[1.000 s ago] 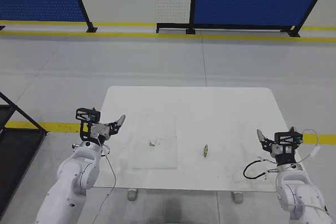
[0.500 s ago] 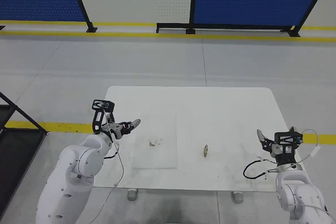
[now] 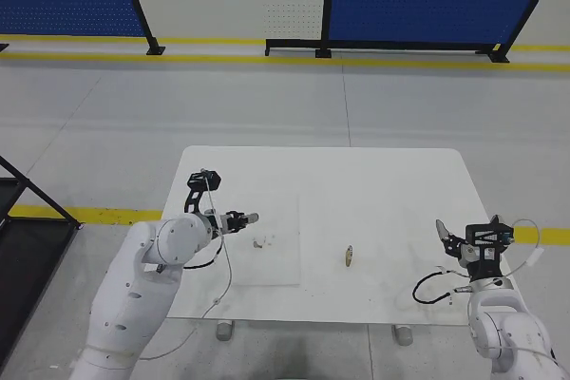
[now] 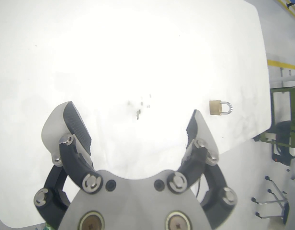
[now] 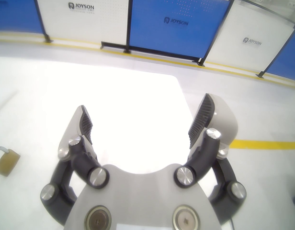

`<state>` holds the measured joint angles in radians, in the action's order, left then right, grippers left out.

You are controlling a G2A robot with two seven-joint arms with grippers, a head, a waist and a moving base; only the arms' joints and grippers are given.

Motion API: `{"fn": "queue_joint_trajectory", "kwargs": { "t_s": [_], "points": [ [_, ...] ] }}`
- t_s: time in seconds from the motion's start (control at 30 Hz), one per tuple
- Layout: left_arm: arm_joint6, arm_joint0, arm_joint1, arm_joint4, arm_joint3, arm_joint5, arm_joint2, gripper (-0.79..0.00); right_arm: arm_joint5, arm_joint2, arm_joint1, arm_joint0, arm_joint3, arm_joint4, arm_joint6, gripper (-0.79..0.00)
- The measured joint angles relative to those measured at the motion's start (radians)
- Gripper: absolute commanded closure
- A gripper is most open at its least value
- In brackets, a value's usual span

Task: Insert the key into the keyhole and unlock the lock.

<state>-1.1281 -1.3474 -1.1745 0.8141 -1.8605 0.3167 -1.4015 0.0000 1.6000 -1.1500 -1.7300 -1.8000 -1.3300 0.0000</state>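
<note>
— Where's the key (image 3: 258, 243)?
— Flat on the worktop (image 3: 380, 180), near the left pincer (image 3: 244, 219), which is spread wide.
— And the lock (image 3: 349, 254)?
— Lying mid-worktop, apart from the key. The right pincer (image 5: 145, 106) is wide too.

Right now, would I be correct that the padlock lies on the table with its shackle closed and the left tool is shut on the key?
Not quite: the left tool is open and empty, as the left wrist view shows; the key lies on the table ahead of it. The padlock does lie on the table with its shackle closed.
</note>
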Motion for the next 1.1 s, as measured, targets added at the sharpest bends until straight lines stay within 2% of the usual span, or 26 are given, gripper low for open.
{"fn": "queue_joint_trajectory", "kwargs": {
  "t_s": [0.2, 0.37, 0.67, 0.73, 0.87, 0.9, 1.0, 1.1],
  "points": [
    [-0.049, 0.069, -0.008, -0.013, 0.082, 0.045, 0.072, -0.785, 0.000, 0.000, 0.000, 0.000, 0.000, 0.000, 0.000, -0.785],
    [-0.065, 0.111, -0.013, -0.004, 0.147, 0.034, 0.132, -0.785, 0.000, 0.000, 0.000, 0.000, 0.000, 0.000, 0.000, -0.785],
    [-0.085, 0.163, -0.019, -0.016, 0.255, 0.032, 0.180, -0.785, 0.000, 0.000, 0.000, 0.000, 0.000, 0.000, 0.000, -0.785],
    [-0.089, 0.169, -0.019, -0.027, 0.266, 0.030, 0.181, -0.745, 0.000, 0.000, 0.000, 0.000, 0.000, 0.000, 0.000, -0.785],
    [-0.107, 0.177, -0.018, -0.036, 0.276, 0.024, 0.184, -0.557, 0.000, 0.000, 0.000, 0.000, 0.000, 0.000, 0.000, -0.785],
    [-0.109, 0.176, -0.018, -0.034, 0.276, 0.024, 0.186, -0.536, 0.000, 0.000, 0.000, 0.000, 0.000, 0.000, 0.000, -0.785],
    [-0.110, 0.174, -0.016, -0.024, 0.277, 0.023, 0.191, -0.542, 0.000, 0.000, 0.000, 0.000, 0.000, 0.000, 0.000, -0.785],
    [-0.105, 0.172, -0.016, -0.017, 0.282, 0.022, 0.199, -0.480, 0.000, 0.000, 0.000, 0.000, 0.000, 0.000, 0.000, -0.785]
  ]
}}
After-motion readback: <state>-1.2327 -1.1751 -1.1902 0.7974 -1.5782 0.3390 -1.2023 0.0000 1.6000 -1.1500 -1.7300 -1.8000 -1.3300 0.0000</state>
